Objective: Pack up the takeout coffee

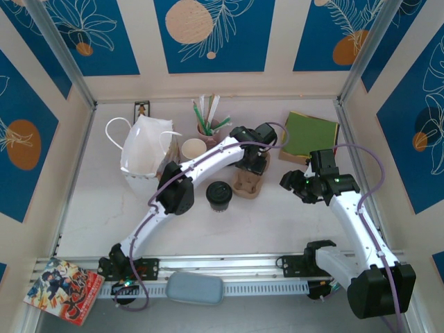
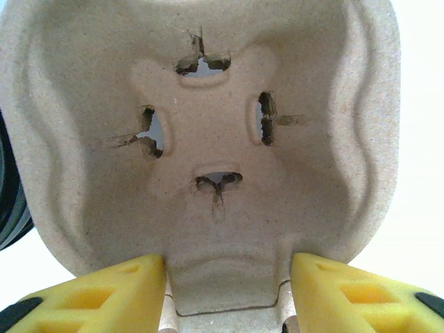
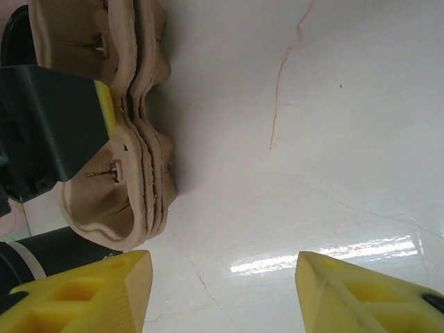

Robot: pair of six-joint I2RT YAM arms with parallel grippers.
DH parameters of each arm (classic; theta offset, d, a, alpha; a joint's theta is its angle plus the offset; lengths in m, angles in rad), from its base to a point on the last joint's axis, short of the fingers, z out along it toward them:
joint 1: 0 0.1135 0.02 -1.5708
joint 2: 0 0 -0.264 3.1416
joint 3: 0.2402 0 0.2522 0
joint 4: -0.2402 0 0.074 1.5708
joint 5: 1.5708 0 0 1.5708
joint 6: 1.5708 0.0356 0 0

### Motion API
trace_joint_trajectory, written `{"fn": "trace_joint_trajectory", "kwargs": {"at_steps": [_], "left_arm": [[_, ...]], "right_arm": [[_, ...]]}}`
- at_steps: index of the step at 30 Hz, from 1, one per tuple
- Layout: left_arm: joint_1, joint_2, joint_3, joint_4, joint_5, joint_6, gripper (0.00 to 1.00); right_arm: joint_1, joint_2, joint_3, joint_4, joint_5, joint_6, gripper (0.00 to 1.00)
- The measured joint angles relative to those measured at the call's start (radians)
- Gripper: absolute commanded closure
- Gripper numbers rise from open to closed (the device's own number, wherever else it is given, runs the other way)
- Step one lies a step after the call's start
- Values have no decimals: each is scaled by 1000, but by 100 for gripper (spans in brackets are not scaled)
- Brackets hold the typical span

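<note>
Top external: takeout coffee (image 1: 218,195) upright, lid up, beside cup carrier (image 1: 248,186).

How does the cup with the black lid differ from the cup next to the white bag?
The lidded cup is closed by a black lid; the open cup has none and shows its pale inside. The lidded cup stands farther forward, beside the cardboard carrier; the open cup stands farther back, by the white bag. Both stand upright on the table.

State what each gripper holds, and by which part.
Left gripper straddles the stacked brown moulded-pulp cup carriers' middle bridge; grip cannot be told. Right gripper is open, holding nothing.
</note>
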Motion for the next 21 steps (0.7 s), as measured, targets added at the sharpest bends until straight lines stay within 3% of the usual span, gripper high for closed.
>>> {"fn": "trace_joint_trajectory", "kwargs": {"at_steps": [5, 11, 21], "left_arm": [[-5, 0, 15, -42, -5, -12, 50], [-16, 0, 16, -65, -13, -28, 63], [-18, 0, 19, -68, -24, -29, 63]], "right_arm": [[-3, 0, 0, 0, 0, 0, 42], [-4, 0, 0, 0, 0, 0, 42], [-4, 0, -6, 1, 0, 0, 42]]}}
